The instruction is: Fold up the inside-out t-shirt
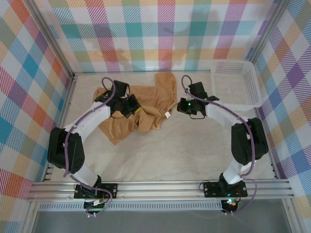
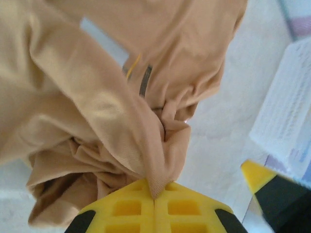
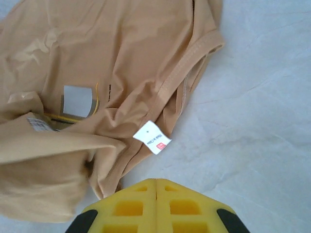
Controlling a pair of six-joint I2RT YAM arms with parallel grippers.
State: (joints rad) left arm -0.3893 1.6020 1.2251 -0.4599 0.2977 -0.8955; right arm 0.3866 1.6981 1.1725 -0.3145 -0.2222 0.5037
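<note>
Left gripper (image 2: 154, 200) pinches inside-out t-shirt (image 2: 121, 68) fold at 12 o'clock, likely for lifting; right gripper (image 3: 155, 190) pressed together, empty, white tag (image 3: 152, 138) at 12 o'clock.

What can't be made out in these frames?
- Left wrist view: how much t-shirt the left gripper pinches, hidden between its shut fingers.
- Left wrist view: basket, blurred and cut off at the right edge.
- Right wrist view: print on the white tag, too small to read.

The left arm (image 1: 92, 118) reaches inward, jaws shut on a fold of the t-shirt (image 1: 150, 99), while the right arm (image 1: 223, 114) mirrors it, jaws pressed together empty.
</note>
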